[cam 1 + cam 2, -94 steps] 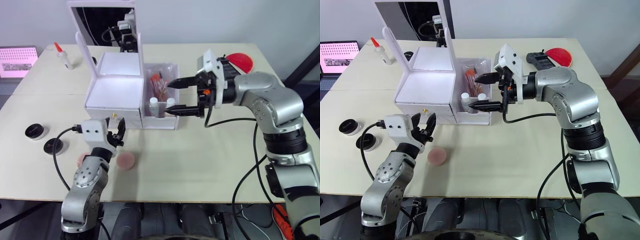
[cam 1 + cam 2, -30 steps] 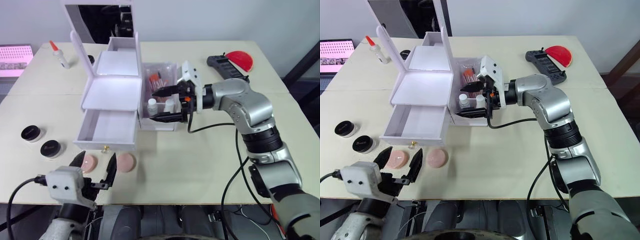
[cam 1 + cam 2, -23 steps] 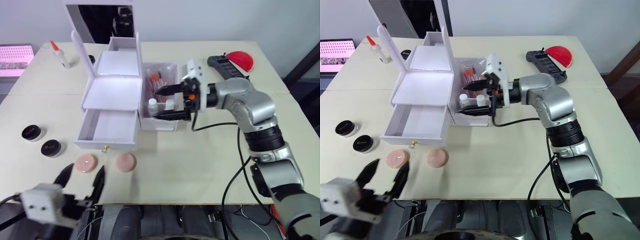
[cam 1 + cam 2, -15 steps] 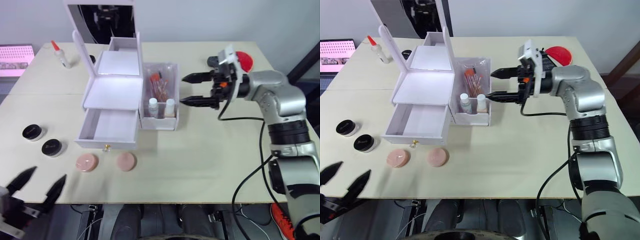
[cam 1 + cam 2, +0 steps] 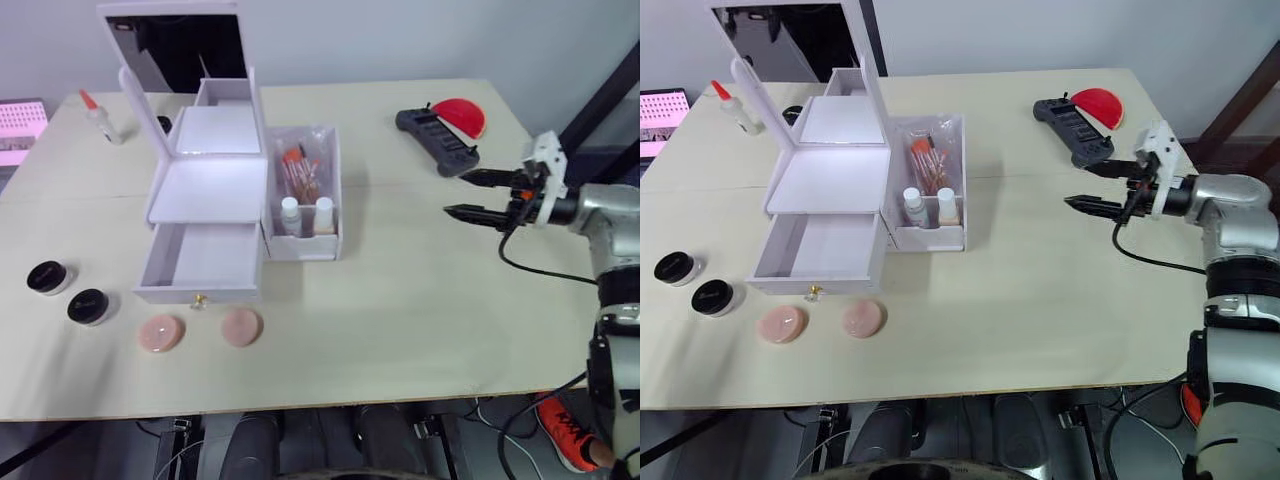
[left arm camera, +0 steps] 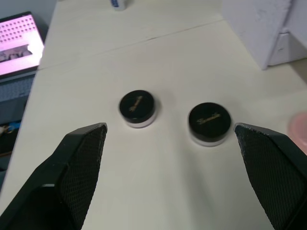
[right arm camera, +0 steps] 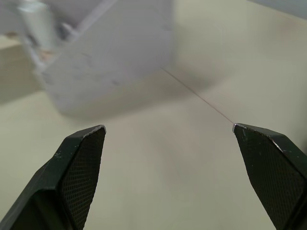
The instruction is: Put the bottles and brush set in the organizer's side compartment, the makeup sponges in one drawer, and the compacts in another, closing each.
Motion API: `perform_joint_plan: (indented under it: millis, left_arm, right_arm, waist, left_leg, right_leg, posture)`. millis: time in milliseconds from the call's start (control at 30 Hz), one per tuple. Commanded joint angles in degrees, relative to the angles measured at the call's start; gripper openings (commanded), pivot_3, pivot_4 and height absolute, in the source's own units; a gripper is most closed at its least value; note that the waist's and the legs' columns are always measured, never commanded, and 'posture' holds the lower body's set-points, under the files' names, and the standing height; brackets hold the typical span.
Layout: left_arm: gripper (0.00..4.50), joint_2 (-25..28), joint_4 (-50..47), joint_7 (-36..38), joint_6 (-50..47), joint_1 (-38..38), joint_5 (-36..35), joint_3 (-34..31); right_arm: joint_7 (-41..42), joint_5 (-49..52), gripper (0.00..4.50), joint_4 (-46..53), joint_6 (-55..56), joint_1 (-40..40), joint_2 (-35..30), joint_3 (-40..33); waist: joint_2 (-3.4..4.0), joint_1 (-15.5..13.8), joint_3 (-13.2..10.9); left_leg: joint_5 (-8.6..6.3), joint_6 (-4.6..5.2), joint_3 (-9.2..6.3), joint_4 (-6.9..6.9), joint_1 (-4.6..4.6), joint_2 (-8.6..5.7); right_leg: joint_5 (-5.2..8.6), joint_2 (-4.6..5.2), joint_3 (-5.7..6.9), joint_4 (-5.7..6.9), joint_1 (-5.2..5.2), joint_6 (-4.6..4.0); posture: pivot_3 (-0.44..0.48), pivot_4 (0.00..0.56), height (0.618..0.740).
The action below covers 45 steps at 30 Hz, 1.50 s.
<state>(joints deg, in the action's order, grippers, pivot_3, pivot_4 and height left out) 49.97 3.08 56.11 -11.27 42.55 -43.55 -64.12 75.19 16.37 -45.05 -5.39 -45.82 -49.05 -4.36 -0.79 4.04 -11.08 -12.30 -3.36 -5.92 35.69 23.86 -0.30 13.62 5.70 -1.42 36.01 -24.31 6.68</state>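
The white organizer (image 5: 205, 190) stands with its mirror lid up and its lower drawer (image 5: 202, 262) pulled out and empty. Its white side compartment (image 5: 338, 190) holds two bottles (image 5: 290, 214) and the brush set (image 5: 298, 172). Two pink makeup sponges (image 5: 160, 333) lie in front of the drawer. Two black compacts (image 5: 46, 276) sit further left. In the left wrist view my left gripper (image 6: 170, 127) is open, with both compacts (image 6: 137, 108) lying ahead between its fingers. My right gripper (image 5: 465, 193) hangs open and empty, well to the right of the organizer.
A black handheld controller (image 5: 435, 140) and a red disc (image 5: 458, 112) lie at the back right. A small white bottle with a red tip (image 5: 98, 115) stands at the back left, near a pink-screened device (image 5: 20, 118) at the edge.
The drawer was pulled open in the earlier frames. My right gripper has drawn back rightward from the side compartment. My left arm has dropped back and left the head views. The camera shifted.
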Motion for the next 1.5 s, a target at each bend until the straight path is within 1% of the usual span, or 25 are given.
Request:
perform_joint_plan:
  millis: [33, 100, 167, 267, 400, 467, 533, 600, 667, 800, 867, 933, 1000, 1067, 1100, 1133, 1167, 1200, 1233, 1333, 1400, 1500]
  left_arm:
    - [4.46, 2.30, 4.50, 1.20, 1.82, -3.24, 2.45, -2.25]
    - [4.46, 2.82, 6.39, 0.92, 1.94, -5.14, 3.87, -2.02]
    - [4.46, 2.36, 5.71, 1.58, 1.62, -5.99, 4.48, -1.92]
    - [4.46, 1.49, 0.38, 0.93, -1.47, -6.59, 3.36, -2.52]
    - [4.46, -0.33, -7.77, 1.42, -5.11, -4.77, 3.21, -2.50]
    - [4.46, -2.58, -14.51, 2.12, -6.61, -2.30, 2.85, -2.33]
    - [4.46, -5.13, -21.71, 1.82, -4.82, 0.50, 6.35, -1.14]
    - [4.46, -8.38, -29.64, -1.89, -6.50, 1.19, 5.58, -0.28]
    - [4.46, -11.71, -35.11, -4.45, -7.28, 0.72, 3.89, 1.14]
    - [4.46, -15.72, -41.38, -6.44, -8.66, 1.71, 2.46, 3.64]
    - [4.46, -17.70, -43.84, -7.01, -8.81, 2.62, 1.94, 4.91]
    - [4.46, -20.32, -46.34, -7.68, -8.35, 3.82, 2.01, 7.64]
    - [4.46, -22.04, -48.48, -8.93, -7.99, 4.19, 3.16, 10.75]
    - [4.46, -23.33, -49.50, -9.76, -6.95, 4.17, 5.41, 14.29]
    - [4.46, -24.07, -50.03, -10.47, -6.47, 3.97, 6.74, 16.37]
    - [4.46, -24.72, -50.44, -11.10, -6.15, 3.79, 7.68, 18.28]
    - [4.46, -25.42, -50.81, -11.92, -5.68, 3.59, 9.15, 20.41]
    - [4.46, -26.00, -50.92, -12.50, -5.12, 3.51, 10.62, 22.28]
    - [4.46, -26.59, -50.70, -12.84, -4.47, 3.45, 11.86, 24.07]
    - [4.46, -29.14, -48.56, -15.36, -2.95, 2.24, 15.22, 29.34]
    - [4.46, -30.23, -47.63, -16.35, -1.78, 1.56, 17.34, 32.33]
    - [4.46, -32.38, -45.96, -18.28, 0.22, 0.36, 19.50, 35.99]
  right_arm:
    - [-0.68, -1.42, 4.50, -1.18, 3.49, -1.27, -0.61, -1.10]
    - [-0.71, -1.75, 4.50, -1.59, 3.65, -1.83, -0.28, -1.20]
    - [-0.89, -2.79, 4.50, -1.62, 4.38, -2.25, -0.13, -0.63]
    - [1.14, -2.01, 4.50, 3.95, 0.92, -3.96, 1.16, 0.72]
    - [7.41, 1.54, 4.50, 13.48, -7.24, -5.33, 2.30, 2.67]
    - [10.63, 4.12, 4.50, 19.95, -12.87, -5.71, 2.30, 4.05]
    - [12.92, 5.26, 4.50, 26.80, -16.02, -5.88, 2.13, 6.05]
    - [13.56, 8.69, 4.50, 33.78, -21.83, -6.90, 2.71, 6.68]
    - [13.09, 11.46, 4.50, 38.56, -25.53, -7.88, 3.74, 6.70]
    - [13.57, 13.57, 4.50, 43.26, -29.90, -7.83, 2.87, 7.61]
    - [11.08, 12.94, 4.50, 44.23, -31.97, -8.36, 3.26, 8.35]
    - [8.93, 12.39, 4.50, 44.91, -34.91, -8.84, 3.59, 9.31]
    - [9.02, 13.16, 4.50, 45.94, -35.85, -8.63, 3.69, 9.69]
    - [9.46, 11.96, 4.50, 48.62, -30.48, -6.25, 3.90, 9.86]
    - [9.05, 11.97, 4.50, 49.81, -29.42, -5.30, 4.07, 9.57]
    - [8.42, 12.21, 4.50, 50.60, -29.25, -4.70, 4.19, 9.28]
    - [7.10, 12.45, 4.50, 50.90, -30.72, -4.61, 4.13, 9.12]
    - [6.12, 13.04, 4.50, 50.79, -33.73, -4.99, 3.72, 9.33]
    - [5.26, 13.30, 4.50, 50.63, -35.48, -5.26, 3.40, 9.32]
    - [5.31, 12.98, 4.50, 52.98, -37.33, -3.56, 0.44, 9.52]
    - [4.62, 13.42, 4.50, 54.33, -38.01, -2.81, -0.31, 8.96]
    - [3.21, 14.93, 4.50, 56.23, -39.83, -2.46, -0.81, 7.70]
  waist:
    - [0.01, 0.09, 0.00]
    - [0.00, 0.15, 0.00]
    - [0.01, 0.17, 0.00]
    - [0.01, 0.12, 0.00]
    - [0.01, 0.04, -0.01]
    - [0.01, -0.04, -0.01]
    - [-0.01, -0.05, -0.01]
    - [-0.01, -0.14, -0.01]
    - [-0.01, -0.25, -0.01]
    - [-0.16, -0.69, 0.06]
    - [-0.18, -0.81, 0.05]
    - [-0.18, -0.90, 0.05]
    - [-0.19, -0.99, 0.04]
    - [-0.18, -1.03, 0.03]
    - [-0.11, -0.62, 0.00]
    - [-0.10, -0.27, 0.00]
    - [-0.02, -0.09, 0.01]
    - [0.01, -0.02, 0.00]
    - [0.07, -0.46, 0.00]
    - [0.10, -2.18, 0.00]
    - [0.09, -3.18, 0.00]
    - [0.09, -3.42, 0.00]
  left_leg:
    - [0.00, 0.00, 0.01, -0.03, -0.08, 0.02]
    - [0.00, 0.00, 0.02, -0.06, -0.15, 0.06]
    - [0.00, 0.00, 0.06, -0.14, -0.19, 0.09]
    - [0.01, -0.01, 0.17, -0.25, -0.23, 0.09]
    - [0.02, -0.03, 0.22, -0.35, -0.38, 0.13]
    - [0.02, -0.03, 0.23, -0.40, -0.39, 0.13]
    - [0.02, -0.04, 0.28, -0.44, -0.39, 0.14]
    - [0.02, -0.04, 0.36, -0.47, -0.38, 0.15]
    - [0.02, -0.04, 0.40, -0.45, -0.39, 0.16]
    - [0.02, -0.04, 0.46, -0.38, -0.46, 0.16]
    - [0.02, -0.04, 0.54, -0.35, -0.45, 0.16]
    - [0.02, -0.04, 0.74, -0.34, -0.46, 0.16]
    - [0.02, -0.04, 0.92, -0.34, -0.49, 0.15]
    - [0.02, -0.04, 0.87, -0.38, -0.45, 0.12]
    - [0.02, -0.03, 0.65, -0.38, -0.34, 0.01]
    - [0.04, 0.00, -0.19, -0.41, -0.30, -0.43]
    - [0.09, 0.09, -0.88, -0.41, -0.44, -0.91]
    - [0.16, 0.21, -1.40, -0.41, -0.37, -1.22]
    - [0.33, 0.47, -2.19, -0.52, -0.27, -1.86]
    - [0.32, 0.43, -1.98, -0.46, -0.11, -1.79]
    - [0.32, 0.42, -1.82, -0.49, -0.05, -1.73]
    - [0.31, 0.40, -1.60, -0.50, 0.04, -1.71]
  right_leg:
    - [0.01, -0.01, -0.02, 0.04, 0.01, -0.01]
    - [0.01, -0.04, -0.03, 0.07, 0.02, -0.01]
    - [0.01, -0.06, -0.08, 0.07, 0.02, -0.02]
    - [0.01, -0.06, -0.17, 0.05, 0.00, -0.01]
    - [0.01, -0.09, -0.25, 0.12, 0.02, -0.01]
    - [0.01, -0.09, -0.26, 0.10, 0.01, -0.01]
    - [0.04, -0.08, -0.30, 0.03, 0.02, 0.02]
    - [0.04, -0.08, -0.37, -0.01, 0.01, 0.02]
    - [0.04, -0.08, -0.41, 0.03, -0.01, 0.01]
    - [0.03, -0.08, -0.45, 0.04, 0.03, 0.01]
    - [0.03, -0.08, -0.51, 0.01, 0.04, 0.01]
    - [0.03, -0.08, -0.72, 0.00, 0.00, 0.00]
    - [0.02, -0.08, -0.90, 0.00, -0.04, 0.01]
    - [0.03, -0.05, -0.88, 0.01, 0.01, 0.02]
    - [0.08, 0.13, -0.61, 0.03, 0.19, 0.09]
    - [0.35, 0.69, 0.35, 0.05, 0.68, 0.19]
    - [0.68, 1.18, 1.05, 0.21, 1.03, 0.23]
    - [0.91, 1.64, 1.73, 0.29, 1.28, 0.32]
    - [1.14, 2.12, 2.18, 0.41, 1.31, 0.47]
    - [1.15, 1.93, 1.92, 0.43, 1.04, 0.47]
    - [1.15, 1.91, 1.89, 0.36, 0.96, 0.47]
    - [1.13, 1.93, 1.80, 0.15, 0.94, 0.49]
  posture:
    - [0.000, 0.150, 0.740]
    - [0.000, 0.150, 0.740]
    - [0.000, 0.150, 0.740]
    - [0.000, 0.150, 0.740]
    - [0.000, 0.150, 0.740]
    - [0.000, 0.150, 0.740]
    - [0.000, 0.150, 0.740]
    - [0.000, 0.150, 0.740]
    - [0.000, 0.150, 0.740]
    - [0.000, 0.150, 0.740]
    - [0.000, 0.150, 0.740]
    - [0.000, 0.150, 0.740]
    - [0.000, 0.150, 0.740]
    - [0.000, 0.150, 0.740]
    - [0.000, 0.150, 0.740]
    - [0.000, 0.150, 0.740]
    - [0.000, 0.150, 0.740]
    - [0.000, 0.150, 0.740]
    - [0.000, 0.150, 0.740]
    - [0.000, 0.150, 0.740]
    - [0.000, 0.150, 0.740]
    - [0.000, 0.150, 0.740]
